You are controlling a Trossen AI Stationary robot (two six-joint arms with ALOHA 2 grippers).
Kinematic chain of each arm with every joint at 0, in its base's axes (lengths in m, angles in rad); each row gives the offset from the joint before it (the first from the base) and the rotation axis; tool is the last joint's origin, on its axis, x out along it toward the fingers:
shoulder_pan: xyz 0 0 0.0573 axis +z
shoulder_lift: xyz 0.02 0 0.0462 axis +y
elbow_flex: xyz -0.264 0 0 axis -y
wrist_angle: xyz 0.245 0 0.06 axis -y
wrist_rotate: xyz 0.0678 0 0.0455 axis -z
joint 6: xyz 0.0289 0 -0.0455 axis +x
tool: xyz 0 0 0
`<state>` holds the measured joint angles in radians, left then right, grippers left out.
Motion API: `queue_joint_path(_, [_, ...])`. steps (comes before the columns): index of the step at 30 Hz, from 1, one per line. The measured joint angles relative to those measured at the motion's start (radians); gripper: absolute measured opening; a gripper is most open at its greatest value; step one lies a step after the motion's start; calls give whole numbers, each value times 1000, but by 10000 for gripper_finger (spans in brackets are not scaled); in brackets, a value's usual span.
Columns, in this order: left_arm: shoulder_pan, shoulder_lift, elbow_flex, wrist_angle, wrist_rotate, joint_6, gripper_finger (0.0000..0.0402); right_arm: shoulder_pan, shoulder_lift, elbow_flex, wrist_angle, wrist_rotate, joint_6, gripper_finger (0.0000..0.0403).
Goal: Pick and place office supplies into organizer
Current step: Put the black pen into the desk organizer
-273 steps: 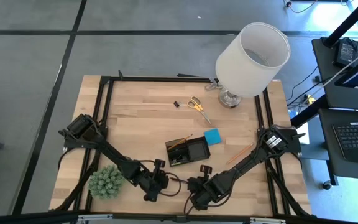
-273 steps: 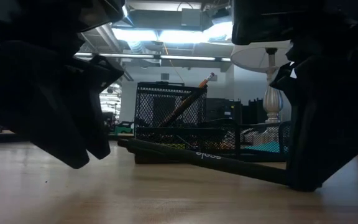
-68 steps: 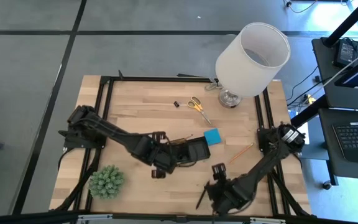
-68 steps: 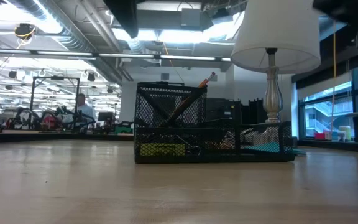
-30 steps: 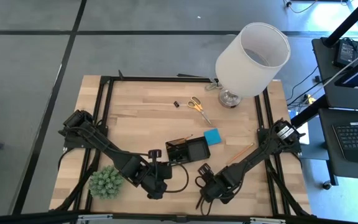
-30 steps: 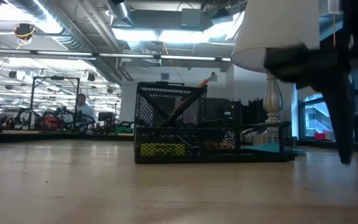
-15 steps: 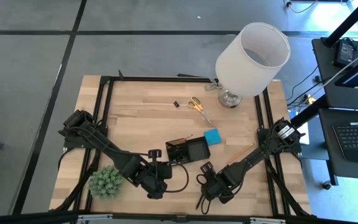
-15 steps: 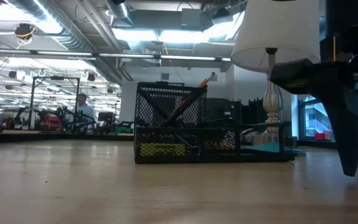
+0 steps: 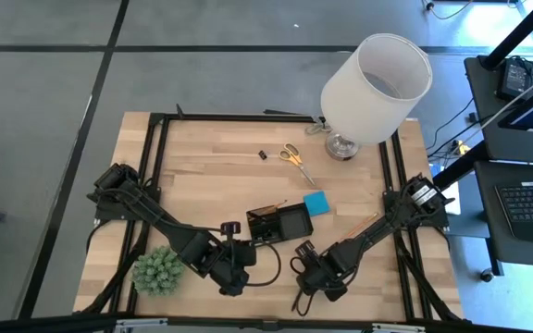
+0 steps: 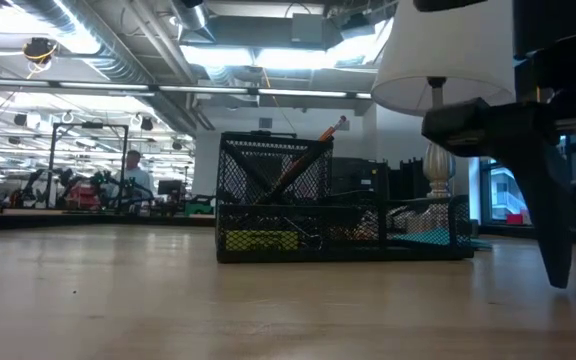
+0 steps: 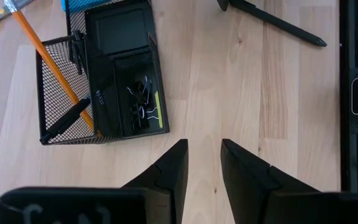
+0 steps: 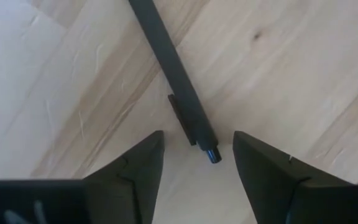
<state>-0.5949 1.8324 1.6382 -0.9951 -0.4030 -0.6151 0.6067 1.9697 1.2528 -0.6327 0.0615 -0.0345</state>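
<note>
The left claw hangs at the near edge of the desk, its fingers a narrow gap apart with nothing between them. Just ahead of it stands the organizer, a black mesh tray: the compartment nearest the claw holds black clips and something yellow, the next one looks dark and bare, and an orange pencil leans across the tall mesh section. Beyond the tray from this claw lie the blue pad, the scissors and a small clip

To the right of that claw, the right claw hovers low with its fingers apart, straddling the clip end of a black pen lying flat on the wood, not yet touching it. The pen looks light, stiff and smooth, so likely to roll or pivot if pinched at the tip; a hold further up the barrel, across its width, seems safer. Another pencil lies behind this claw
</note>
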Motion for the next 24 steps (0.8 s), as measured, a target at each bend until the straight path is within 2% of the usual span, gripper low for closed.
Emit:
queue_joint_path(4, [0,0,0,0,0,0,88,-16,0,-1,0,-30,5,171])
queue_joint_path(13, [0,0,0,1,-18,-1,88,-22,0,-1,10,-14,39,90])
queue_joint_path(19, [0,0,0,1,-56,-51,88,-25,1,-1,18,4,177,37])
queue_joint_path(24, [0,36,2,3,-50,-68,88,-24,0,-1,18,3,279,27])
